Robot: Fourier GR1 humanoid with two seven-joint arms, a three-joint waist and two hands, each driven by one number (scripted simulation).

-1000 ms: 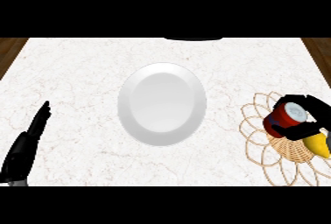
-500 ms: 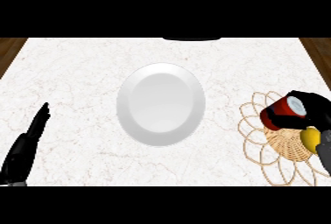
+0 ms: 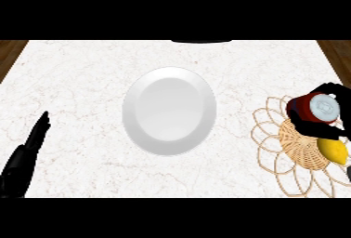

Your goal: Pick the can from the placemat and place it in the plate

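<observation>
A red can (image 3: 313,109) with a silver top is tilted over the upper part of the woven placemat (image 3: 296,155) at the right. My right hand (image 3: 328,129) is shut on it, black fingers curling round its sides and over its top. The white plate (image 3: 169,109) lies at the counter's middle, well to the left of the can, with nothing on it. My left hand (image 3: 27,151) rests open at the lower left, fingers straight and pointing up.
A yellow lemon-like object (image 3: 334,150) lies on the placemat just below the can. The marble counter ends in wooden strips at the far left and right. A dark object (image 3: 201,41) shows at the counter's far edge.
My right hand has carried the can up and a little right, away from the placemat's centre. The yellow object now shows more fully. My left hand has not moved.
</observation>
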